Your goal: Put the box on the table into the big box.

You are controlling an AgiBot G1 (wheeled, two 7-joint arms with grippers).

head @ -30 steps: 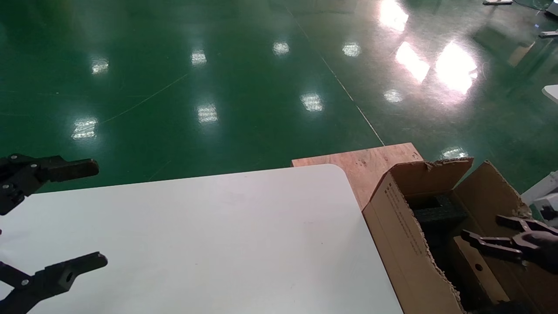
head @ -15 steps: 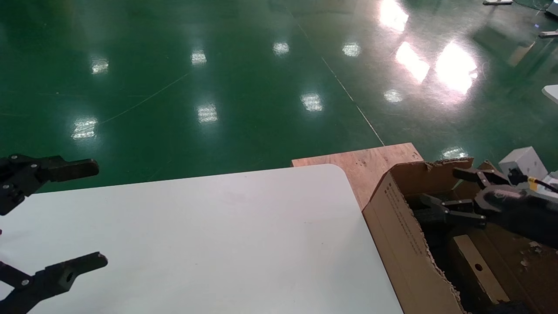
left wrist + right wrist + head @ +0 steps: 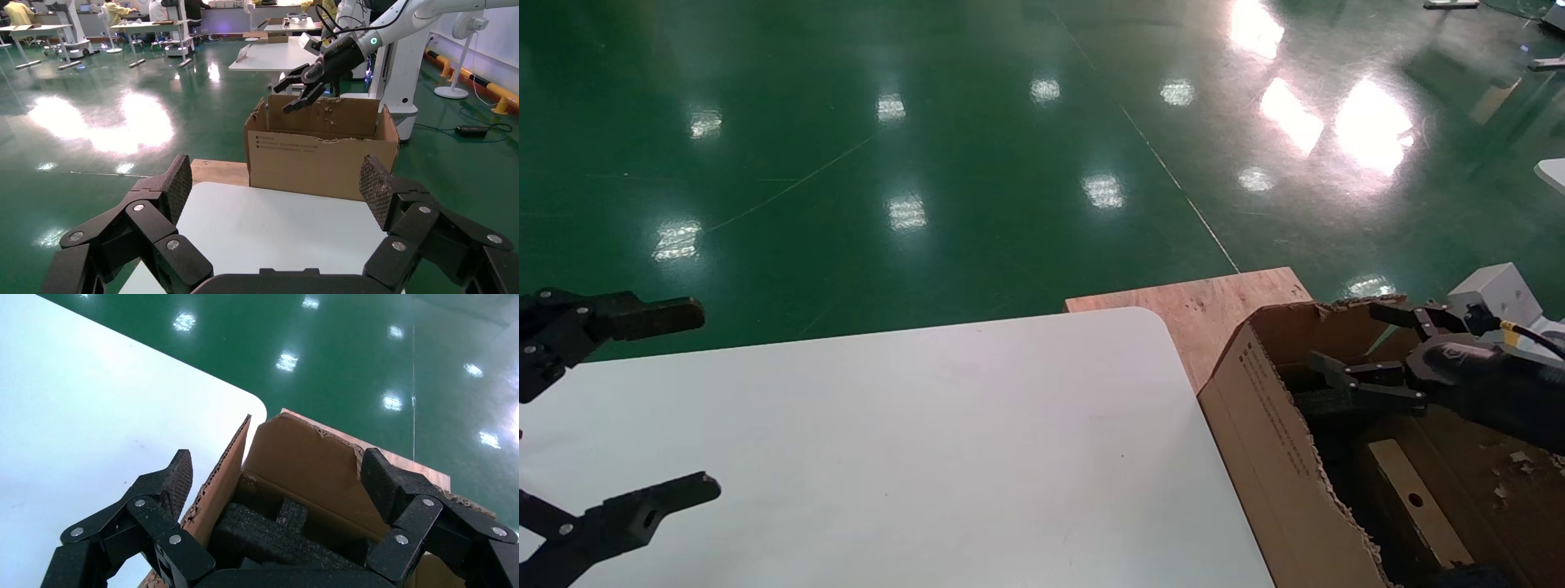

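The small brown box (image 3: 1406, 482), with a round hole in its top, lies inside the big box (image 3: 1271, 441) beside black foam (image 3: 1336, 404). My right gripper (image 3: 1348, 339) is open and empty, hovering above the big box's far end. In the right wrist view it (image 3: 276, 471) straddles the carton's wall (image 3: 312, 459) over the foam (image 3: 269, 536). My left gripper (image 3: 691, 400) is open and empty over the left end of the white table (image 3: 928, 449). The left wrist view shows the left gripper (image 3: 275, 180), the table (image 3: 275, 226), the big box (image 3: 324, 159) and the right gripper (image 3: 294, 92) above it.
A bare plywood board (image 3: 1197, 306) lies behind the table's rounded corner, next to the big box. Glossy green floor (image 3: 928, 163) lies beyond. A white robot pedestal (image 3: 404, 61) stands behind the big box, with other tables farther back.
My right gripper has risen and moved away from the small box toward the big box's far end, still open. The small box stays in the carton. The left arm has not moved.
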